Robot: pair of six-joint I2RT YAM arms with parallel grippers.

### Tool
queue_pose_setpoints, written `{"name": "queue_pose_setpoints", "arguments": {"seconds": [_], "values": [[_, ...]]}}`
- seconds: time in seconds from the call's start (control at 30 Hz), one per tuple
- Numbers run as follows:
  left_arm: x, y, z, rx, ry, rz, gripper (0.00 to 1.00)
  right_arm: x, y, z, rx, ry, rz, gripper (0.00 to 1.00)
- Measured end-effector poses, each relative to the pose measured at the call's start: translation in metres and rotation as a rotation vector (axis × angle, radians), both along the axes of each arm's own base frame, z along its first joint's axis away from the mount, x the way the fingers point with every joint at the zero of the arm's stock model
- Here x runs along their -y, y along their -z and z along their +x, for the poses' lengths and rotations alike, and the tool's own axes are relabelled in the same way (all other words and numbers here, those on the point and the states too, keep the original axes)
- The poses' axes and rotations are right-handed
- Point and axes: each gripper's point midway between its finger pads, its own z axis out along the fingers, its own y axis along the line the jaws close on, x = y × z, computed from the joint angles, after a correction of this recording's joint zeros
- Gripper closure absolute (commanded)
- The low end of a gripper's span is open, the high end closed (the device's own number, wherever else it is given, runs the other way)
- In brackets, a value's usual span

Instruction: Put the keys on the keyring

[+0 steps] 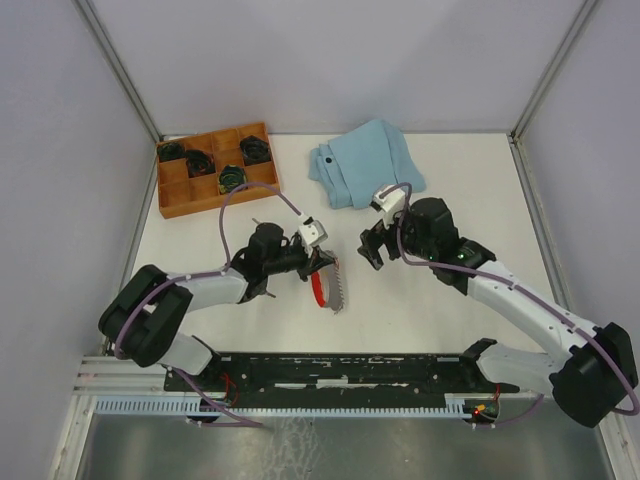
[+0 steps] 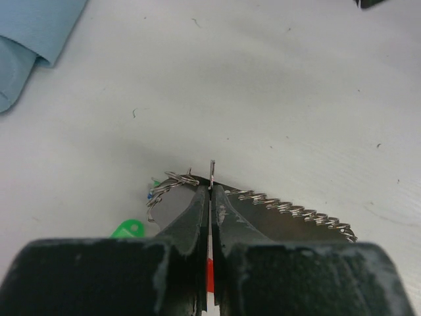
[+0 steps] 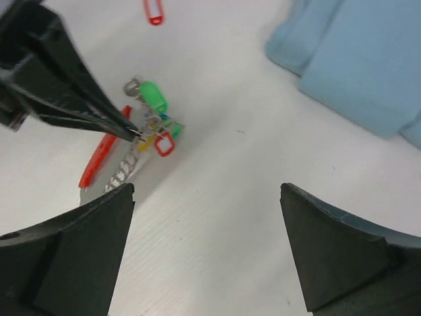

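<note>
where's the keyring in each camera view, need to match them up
top external: keyring just left of centre, at the left gripper tip.
left wrist: keyring bottom centre, clamped in the shut gripper, loops fanning right.
right wrist: keyring left of centre, at the left gripper's dark tip.
shared landmark: light-blue cloth, top middle from above, top left in left wrist, top right in right wrist.
</note>
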Motion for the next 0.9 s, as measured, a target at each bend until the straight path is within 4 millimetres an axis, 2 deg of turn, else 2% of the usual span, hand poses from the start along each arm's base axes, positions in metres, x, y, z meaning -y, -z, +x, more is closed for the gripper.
{"name": "queue_pose_setpoints", "arguments": {"seconds": [0.1,0.3,0.47,0.57,0.7,0.9], "values": [[-0.007,0.000,0.005,0.008,-0.056,0.013,0.97,0.028,0.000,0.010,-0.045,0.233,-0.007,0.00],[-0.015,-0.002,0.014,0.016,-0.135,0.025,0.97,0.061,0.003,0.008,-0.099,0.437,-0.046,0.00],[-0.019,-0.002,0.015,0.016,-0.160,0.029,0.97,0.097,0.011,0.008,-0.148,0.633,-0.088,0.01],[-0.021,-0.003,0.013,0.019,-0.163,0.027,0.97,0.125,0.021,0.009,-0.191,0.781,-0.112,0.04],[-0.022,-0.004,0.014,0.024,-0.174,0.031,0.97,0.152,0.038,0.010,-0.258,0.925,-0.141,0.09],[-0.027,-0.008,0.012,0.037,-0.198,0.034,0.97,0.199,0.066,0.013,-0.396,1.132,-0.142,0.20]]}}
